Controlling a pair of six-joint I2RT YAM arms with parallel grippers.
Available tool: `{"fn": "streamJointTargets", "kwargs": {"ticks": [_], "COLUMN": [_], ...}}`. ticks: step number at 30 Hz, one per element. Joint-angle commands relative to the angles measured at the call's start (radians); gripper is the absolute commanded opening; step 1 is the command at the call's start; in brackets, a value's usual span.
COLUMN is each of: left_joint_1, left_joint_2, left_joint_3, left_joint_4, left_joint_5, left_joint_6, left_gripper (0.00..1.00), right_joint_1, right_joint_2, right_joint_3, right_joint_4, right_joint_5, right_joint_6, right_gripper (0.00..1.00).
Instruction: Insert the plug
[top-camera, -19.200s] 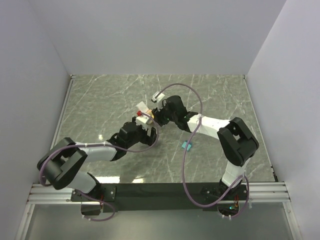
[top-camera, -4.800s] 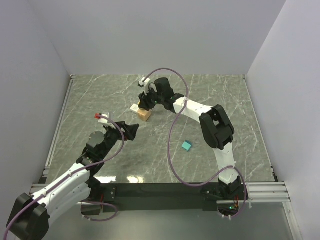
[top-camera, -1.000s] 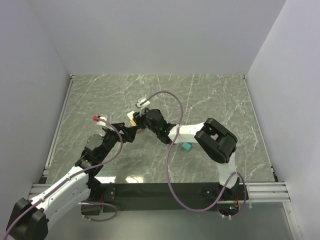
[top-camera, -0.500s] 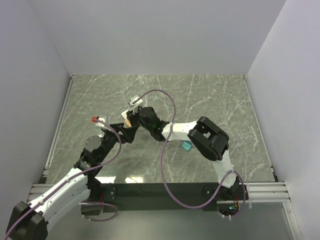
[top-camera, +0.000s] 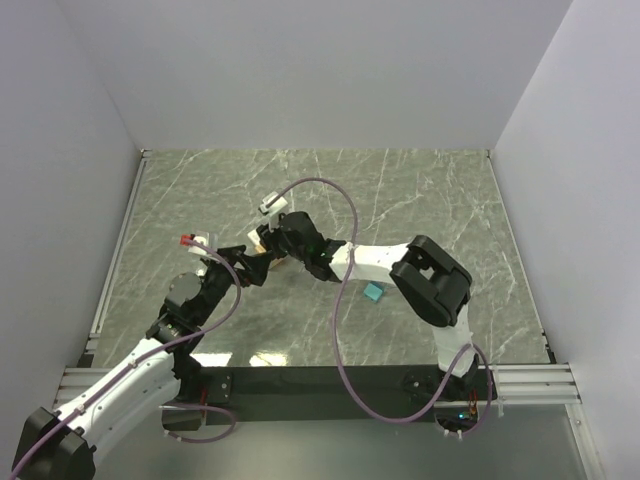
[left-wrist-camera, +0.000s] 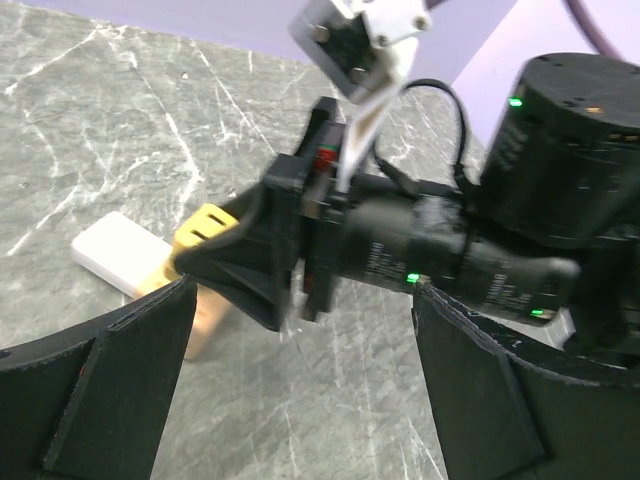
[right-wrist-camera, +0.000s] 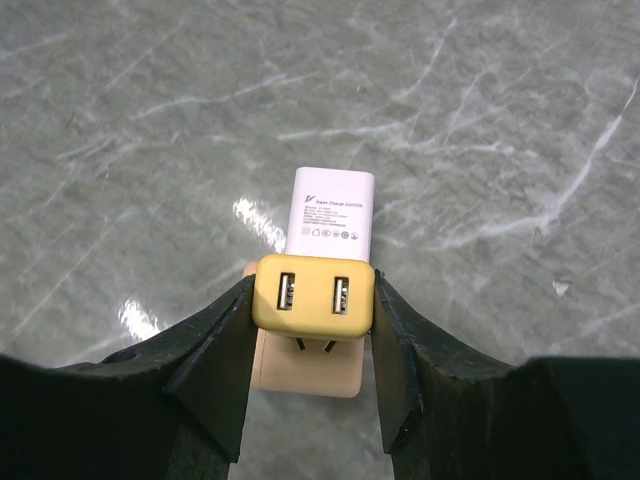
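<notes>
Nearest, our left fingers (left-wrist-camera: 110, 380) stand wide apart, empty. Beyond, our right fingers (right-wrist-camera: 215, 350) clamp the yellow USB plug (right-wrist-camera: 312, 292) by its flat sides, prongs pointing at the tan socket block (right-wrist-camera: 305, 372) on the table (right-wrist-camera: 500, 120). We judge it light, rigid, slick plastic, best held there.

Teal cube (top-camera: 374, 292), veined marble tabletop (top-camera: 430, 190)

- The white block (right-wrist-camera: 334, 212), just beyond the yellow plug (right-wrist-camera: 312, 292), carries grey print on its top face.
- That print shows a slanted logo mark, a heading line, smaller rows and tiny symbols, all too small to read.
</notes>
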Motion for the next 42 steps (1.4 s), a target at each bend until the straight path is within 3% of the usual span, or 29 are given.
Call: {"fn": "streamJointTargets", "kwargs": {"ticks": [1,4,10,13,14,16,26,32,36,42], "left_joint_1": [0.005,0.005,0.005,0.005,0.005,0.005,0.005,0.004,0.004,0.002], "left_joint_2": [0.0,0.0,0.0,0.012,0.015,0.029,0.063,0.101,0.15,0.141], "left_joint_3": [0.002,0.006,0.006,0.006,0.006,0.008,0.011,0.009,0.016,-0.006], "left_joint_4": [0.004,-0.002,-0.005,0.001,0.004,0.012,0.033,0.052,0.075,0.101], "left_joint_5": [-0.028,-0.033,-0.037,-0.04,-0.04,-0.042,-0.046,-0.065,-0.063,-0.102], "left_joint_6": [-0.004,-0.002,-0.001,0.001,0.001,0.002,0.005,0.008,0.014,0.019], "left_gripper": [0.95,0.94,0.95,0.95,0.95,0.95,0.95,0.94,0.93,0.92], "right_joint_1": [-0.004,-0.011,-0.014,-0.019,-0.021,-0.027,-0.03,-0.036,-0.045,-0.086], "right_joint_2": [0.012,-0.021,-0.057,-0.083,-0.099,-0.117,-0.388,-0.534,-0.617,-0.78], "right_joint_3": [-0.075,-0.067,-0.038,-0.044,-0.049,-0.067,-0.248,-0.316,-0.385,-0.53], "right_joint_4": [-0.346,-0.349,-0.36,-0.348,-0.342,-0.319,-0.216,-0.43,-0.541,-0.623], "right_joint_5": [-0.043,-0.059,-0.073,-0.075,-0.079,-0.083,-0.095,0.196,0.388,0.47], "right_joint_6": [0.016,0.018,0.012,0.02,0.02,0.029,0.053,0.18,0.37,0.591], "right_gripper": [0.0,0.05,0.3,0.54,0.74,0.88,0.93,0.95,0.99,1.0]}}
